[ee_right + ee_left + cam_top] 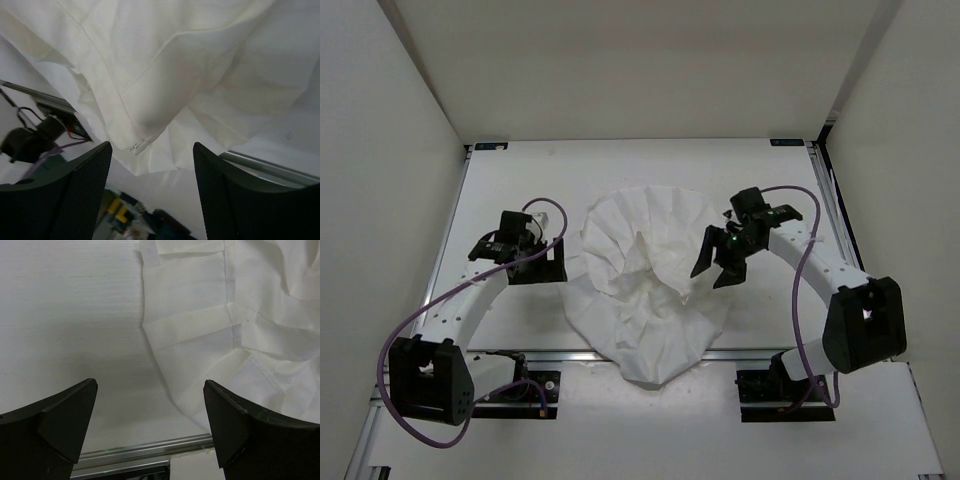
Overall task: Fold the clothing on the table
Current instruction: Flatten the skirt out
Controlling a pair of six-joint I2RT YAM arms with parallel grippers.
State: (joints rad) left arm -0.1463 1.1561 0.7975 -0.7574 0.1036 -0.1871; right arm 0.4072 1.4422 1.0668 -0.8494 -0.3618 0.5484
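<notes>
Top external view has the white pleated clothing (pixel 645 285) spread in a rounded heap on the table (pixel 520 180), about midway between the two arms. Its fabric is bunched into a ridge near its middle, and its near hem hangs over the metal rail (pixel 570 355) at the front.

The left gripper (pixel 555 262) sits low just off the clothing's left edge, pointing toward it. In the left wrist view the left gripper (pixel 150 415) has its two dark fingers (pixel 65 420) spread as far apart as they go, with nothing between them but bare table (pixel 70 315). The clothing (pixel 200 335) lies ahead and to the right of that gap, its pleats and stitched hem plain to see. The rail (pixel 145 452) runs across the bottom of this view.

The right gripper (pixel 717 268) is over the clothing's right side, fingers pointing down and splayed. From the right wrist camera, the right gripper (pixel 152 170) has its fingers (pixel 75 195) set wide, and the clothing (pixel 165 65) fills the view beyond them in soft folds. One folded corner, with what looks like a small zip end (pixel 135 146), hangs into the space between the tips. No fabric is pinched there that I can see, though I cannot tell whether either tip brushes it. The rail (pixel 270 167) shows past the cloth's edge to the right.
</notes>
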